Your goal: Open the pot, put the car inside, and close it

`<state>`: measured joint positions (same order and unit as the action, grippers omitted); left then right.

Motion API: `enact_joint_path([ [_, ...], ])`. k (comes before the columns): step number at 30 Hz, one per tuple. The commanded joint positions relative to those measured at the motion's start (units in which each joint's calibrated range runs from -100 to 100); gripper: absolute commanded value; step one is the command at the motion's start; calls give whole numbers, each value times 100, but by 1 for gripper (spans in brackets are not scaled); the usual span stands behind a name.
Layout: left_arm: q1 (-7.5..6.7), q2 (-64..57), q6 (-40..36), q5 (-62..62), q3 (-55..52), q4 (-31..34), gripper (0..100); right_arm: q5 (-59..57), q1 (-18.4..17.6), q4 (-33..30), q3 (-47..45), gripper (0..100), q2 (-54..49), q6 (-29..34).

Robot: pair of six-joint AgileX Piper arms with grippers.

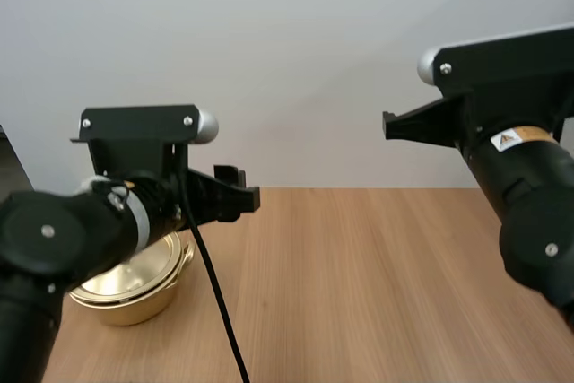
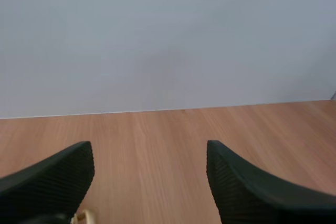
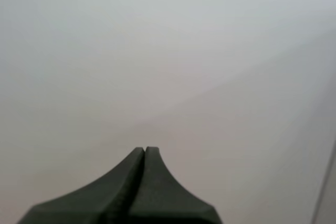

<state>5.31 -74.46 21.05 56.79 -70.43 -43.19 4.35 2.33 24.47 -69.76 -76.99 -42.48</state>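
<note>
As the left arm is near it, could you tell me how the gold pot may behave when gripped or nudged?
The pot looks like thin polished metal, so it is probably stiff, light and slippery to pinch. Its broad, low shape on the wooden table suggests it would slide rather than tip if pushed.

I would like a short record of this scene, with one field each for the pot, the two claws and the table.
pot: gold, at the table's left side, partly hidden by the left arm; lid state unclear
left claw: open, holding nothing, above the wood
right claw: shut on nothing, facing the pale wall
table: light wood
</note>
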Motion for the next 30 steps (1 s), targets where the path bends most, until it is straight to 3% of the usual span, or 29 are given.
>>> enact_joint_path([
  [1,-616,-2554,-1710,-3005,-944,4037,100,-1527,341,59,-1554,0,-331,2],
  [4,-863,-2554,-2618,-3027,-1800,4938,100,-2872,454,4,-1554,0,-415,2],
  [6,-913,-2554,-3035,-3343,-2275,5230,100,-3476,474,16,-1573,0,-415,2],
  [11,-913,-2554,-3766,-3666,-2640,5309,100,-3307,474,47,-2139,0,-415,2],
  [17,-896,-2554,-4116,-2875,-2866,5298,100,-2349,457,73,-3024,0,-415,2],
  [25,-791,-2554,-4358,-2626,-2957,5286,100,-2385,384,643,-3024,0,-403,4],
  [30,-793,-2554,-4358,-2903,-2957,5286,100,-2385,384,643,-3024,0,-403,4],
])
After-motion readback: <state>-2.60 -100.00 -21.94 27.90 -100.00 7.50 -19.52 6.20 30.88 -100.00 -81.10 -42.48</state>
